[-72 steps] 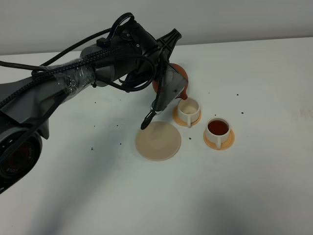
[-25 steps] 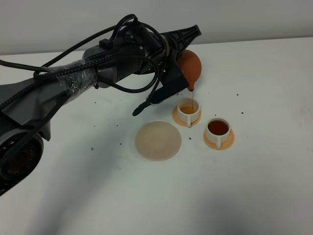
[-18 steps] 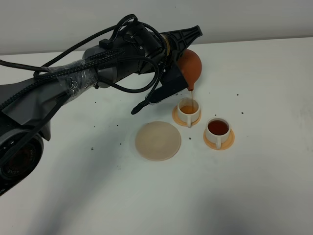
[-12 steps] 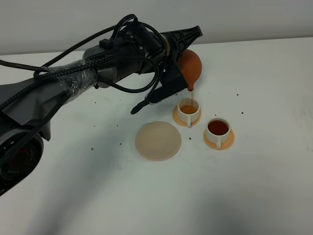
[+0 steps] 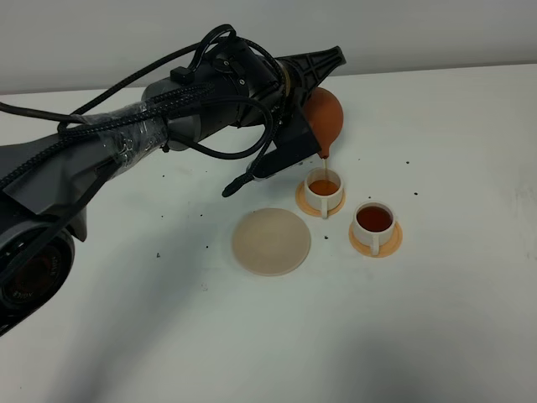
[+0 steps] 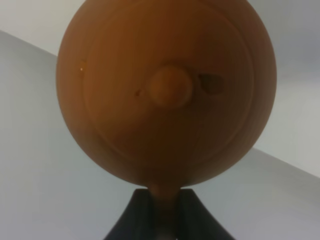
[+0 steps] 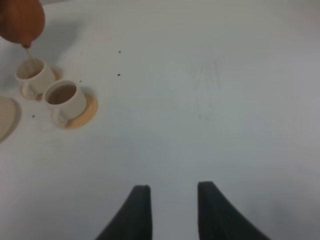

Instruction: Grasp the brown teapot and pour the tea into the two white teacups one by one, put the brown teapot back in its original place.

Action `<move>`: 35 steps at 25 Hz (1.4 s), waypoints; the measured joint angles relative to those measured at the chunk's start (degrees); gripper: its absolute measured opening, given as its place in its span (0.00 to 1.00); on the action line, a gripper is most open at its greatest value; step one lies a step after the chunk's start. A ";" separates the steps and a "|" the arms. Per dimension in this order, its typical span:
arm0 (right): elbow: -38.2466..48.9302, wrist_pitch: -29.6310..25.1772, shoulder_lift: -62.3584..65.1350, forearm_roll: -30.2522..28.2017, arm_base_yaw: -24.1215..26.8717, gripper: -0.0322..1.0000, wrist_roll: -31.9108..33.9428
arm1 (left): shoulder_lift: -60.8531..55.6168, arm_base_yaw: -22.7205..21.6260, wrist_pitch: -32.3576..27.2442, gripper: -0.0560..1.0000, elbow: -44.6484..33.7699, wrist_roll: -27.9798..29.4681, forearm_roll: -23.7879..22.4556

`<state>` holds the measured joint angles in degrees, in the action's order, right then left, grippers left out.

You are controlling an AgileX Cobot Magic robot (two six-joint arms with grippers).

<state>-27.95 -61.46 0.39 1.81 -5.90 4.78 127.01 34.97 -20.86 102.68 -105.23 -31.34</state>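
- The left arm point(image 5: 151, 126), black and wrapped in cables, reaches in from the left edge of the exterior view, across the white bench point(image 5: 436, 319).
- The beige coaster point(image 5: 271, 242) lies flat on the bench below the arm and just left of the cups; it is bare.
- The left tool point(image 6: 163, 216) is clamped on the handle of the brown teapot point(image 5: 325, 116). In the left wrist view the two dark fingers point(image 6: 131, 220) press in on the handle from either side.
- The teapot hangs in the air, tipped over with its spout pointing down. Its lid, knob in the middle, is in place and faces the wrist camera.
- A thin stream of tea point(image 5: 325, 168) drops from the spout into the left white teacup point(image 5: 324, 195), which holds orange-brown liquid and stands on an orange saucer point(image 5: 304, 204).
- The right white teacup point(image 5: 374, 231) stands just beside it on its own orange saucer point(image 5: 394, 244), filled with darker reddish-brown tea.
- A few dark specks point(image 5: 409, 162) dot the bench.
- The right tool point(image 7: 170, 210) shows only in its own wrist view, fingers apart, well away from the cups.
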 joint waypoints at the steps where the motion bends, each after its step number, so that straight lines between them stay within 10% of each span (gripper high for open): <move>1: 0.00 0.00 0.00 0.00 0.00 0.26 0.00 | 0.00 0.00 -0.15 0.17 0.00 0.00 0.00; 35: 0.00 0.00 0.00 0.00 0.00 0.26 0.00 | 0.00 0.31 -1.64 0.17 0.00 -4.53 0.05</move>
<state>-27.95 -61.46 0.39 1.81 -5.90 4.78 127.01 35.28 -22.49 102.68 -109.75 -31.29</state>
